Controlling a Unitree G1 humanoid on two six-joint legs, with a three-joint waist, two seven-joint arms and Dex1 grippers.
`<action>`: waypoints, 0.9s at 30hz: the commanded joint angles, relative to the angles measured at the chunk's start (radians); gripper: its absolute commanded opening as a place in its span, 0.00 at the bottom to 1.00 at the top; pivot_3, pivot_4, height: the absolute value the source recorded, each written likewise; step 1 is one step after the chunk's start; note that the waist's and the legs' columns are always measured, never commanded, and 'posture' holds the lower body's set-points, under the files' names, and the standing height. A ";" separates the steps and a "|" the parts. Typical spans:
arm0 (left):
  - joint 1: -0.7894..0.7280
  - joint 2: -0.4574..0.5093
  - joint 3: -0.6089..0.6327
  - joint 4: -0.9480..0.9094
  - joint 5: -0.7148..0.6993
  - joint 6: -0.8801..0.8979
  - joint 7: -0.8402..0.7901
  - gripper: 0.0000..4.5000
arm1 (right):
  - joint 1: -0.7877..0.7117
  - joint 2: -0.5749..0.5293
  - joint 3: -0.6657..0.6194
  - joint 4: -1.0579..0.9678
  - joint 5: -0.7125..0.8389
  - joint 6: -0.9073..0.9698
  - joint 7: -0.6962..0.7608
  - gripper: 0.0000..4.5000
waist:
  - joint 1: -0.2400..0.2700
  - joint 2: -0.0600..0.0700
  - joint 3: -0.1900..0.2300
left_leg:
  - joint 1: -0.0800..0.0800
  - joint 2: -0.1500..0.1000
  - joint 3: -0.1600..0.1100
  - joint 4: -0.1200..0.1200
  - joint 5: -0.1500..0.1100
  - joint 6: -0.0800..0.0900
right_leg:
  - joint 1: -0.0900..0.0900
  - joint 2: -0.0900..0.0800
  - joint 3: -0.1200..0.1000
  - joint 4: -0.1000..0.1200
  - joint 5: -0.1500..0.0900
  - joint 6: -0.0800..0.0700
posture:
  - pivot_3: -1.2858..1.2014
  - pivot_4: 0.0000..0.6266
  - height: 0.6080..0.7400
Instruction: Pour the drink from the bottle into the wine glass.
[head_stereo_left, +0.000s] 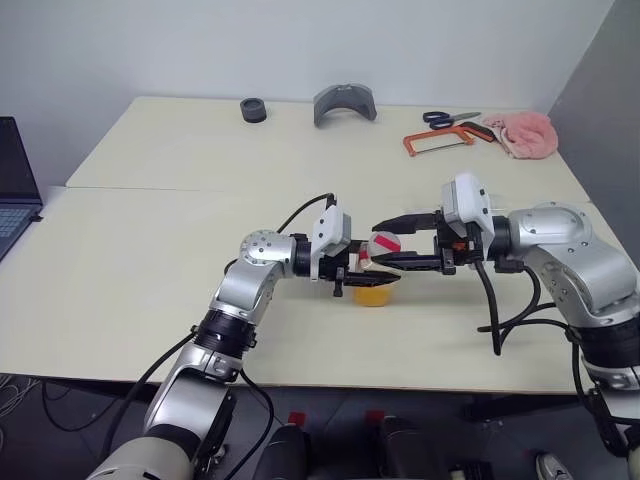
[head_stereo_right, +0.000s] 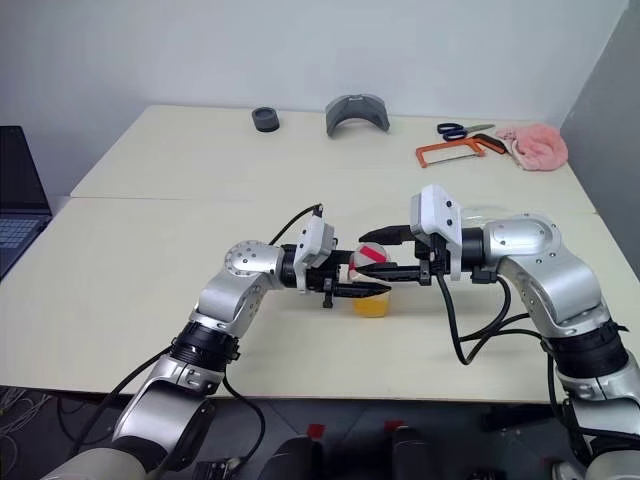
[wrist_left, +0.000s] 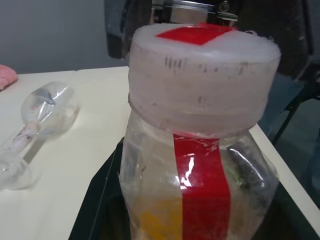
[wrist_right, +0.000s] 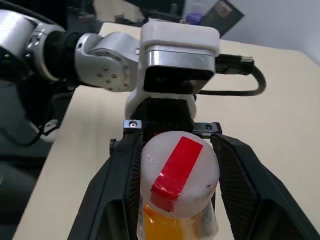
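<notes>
1. The left gripper (head_stereo_left: 362, 272) is clamped on the body of the bottle (head_stereo_left: 376, 275), holding it upright just above the cream table (head_stereo_left: 150, 270), near the front edge.
2. The drink (head_stereo_left: 374, 294), orange-yellow, sits in the lower part of the bottle, below the left gripper's fingers.
3. The red and white cap (wrist_right: 180, 172) is on the bottle. The right gripper (head_stereo_left: 395, 242) reaches in from the opposite side, one black finger on each side of the cap; the fingers stand part-way apart, and I cannot tell whether they press on the cap.
4. The two grippers point at each other, with the bottle between them.
5. The wine glass (wrist_left: 42, 112) shows in the left wrist view, lying on its side on the table, off to one side of the bottle and apart from it, its bowl nearer the bottle than its round foot.
6. Far beyond the grippers, along the back edge of the table: a black ring (head_stereo_left: 254, 109), a grey curved piece (head_stereo_left: 344, 103), an orange-framed hacksaw (head_stereo_left: 437, 141), blue-handled scissors (head_stereo_left: 448, 119) and a pink cloth (head_stereo_left: 524, 133).
7. A laptop (head_stereo_left: 14, 190) sits at the far left, well apart from the left gripper.
8. Only the wine glass lies on the table between the grippers and the back-edge items.
</notes>
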 joint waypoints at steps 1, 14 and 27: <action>-0.013 0.015 0.050 -0.048 -0.044 0.015 0.005 0.39 | 0.023 -0.054 -0.061 -0.034 0.024 0.060 0.014 0.41 | 0.001 0.000 0.000 | 0.000 0.000 -0.001 0.000 0.000 0.000 | 0.000 0.000 0.000 0.000 0.000 0.000 | 0.52 0.24 1.00; -0.027 -0.037 0.076 -0.018 -0.032 -0.007 0.097 0.39 | 0.309 0.158 -0.327 -0.506 0.211 0.316 -0.637 0.87 | 0.001 0.000 0.000 | -0.001 0.001 -0.005 0.000 0.000 0.000 | 0.000 -0.002 0.000 0.000 0.000 0.000 | 0.52 0.24 1.00; -0.068 -0.080 0.064 0.067 -0.019 -0.077 0.103 0.39 | 0.338 0.374 -0.106 -0.567 -0.084 0.281 -0.964 0.87 | 0.001 0.000 0.000 | -0.001 -0.001 -0.004 0.000 0.000 -0.001 | 0.000 -0.001 0.000 0.001 0.000 0.000 | 0.52 0.24 1.00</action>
